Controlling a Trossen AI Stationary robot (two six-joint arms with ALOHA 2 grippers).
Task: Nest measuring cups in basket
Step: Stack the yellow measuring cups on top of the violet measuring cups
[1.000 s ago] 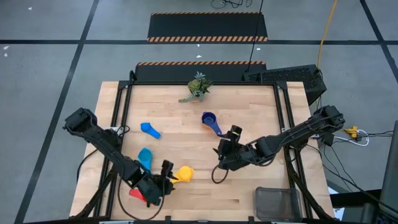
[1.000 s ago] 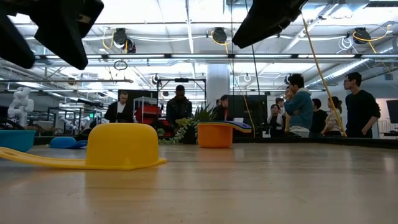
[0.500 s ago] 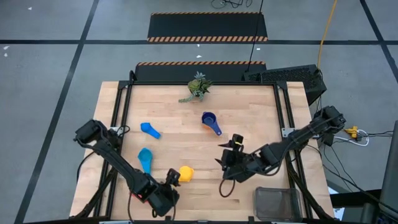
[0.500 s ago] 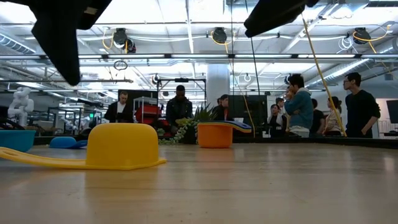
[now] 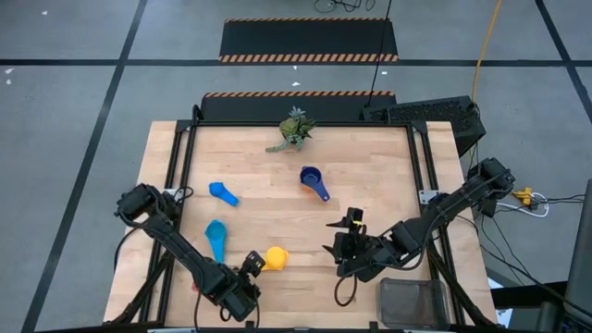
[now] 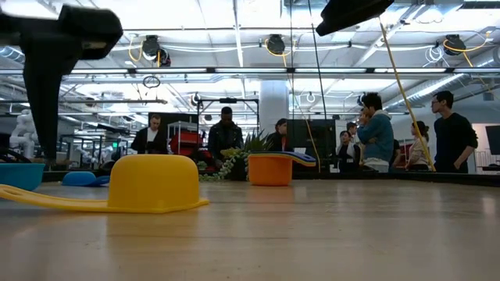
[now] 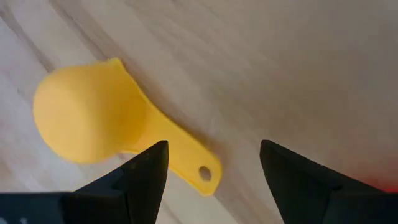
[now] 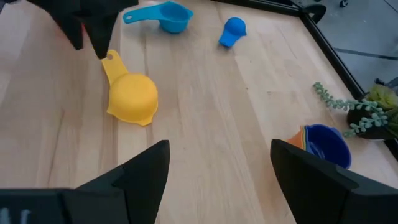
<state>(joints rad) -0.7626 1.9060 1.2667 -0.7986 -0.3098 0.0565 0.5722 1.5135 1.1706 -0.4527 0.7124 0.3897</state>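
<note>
One yellow cup (image 7: pixel 87 118) lies bowl-down on the table (image 5: pixel 277 213), just ahead of the left gripper (image 7: pixel 211 168); jaws spread, holding nothing. Likely light, rigid, slick plastic, and the dome would slip, so pinch the flat handle (image 7: pixel 180 162). Right gripper (image 8: pixel 217 168) spread, empty, near the basket (image 5: pixel 412 301).

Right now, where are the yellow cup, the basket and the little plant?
yellow cup (image 5: pixel 276 257), high view, on its upturned bowl.
basket (image 5: pixel 413 302), high view, on its mesh floor.
plant (image 5: pixel 296 127), high view, on its leaves.

bright even overhead light; ceiling lamp glare low view; left wrist view blurred.
</note>
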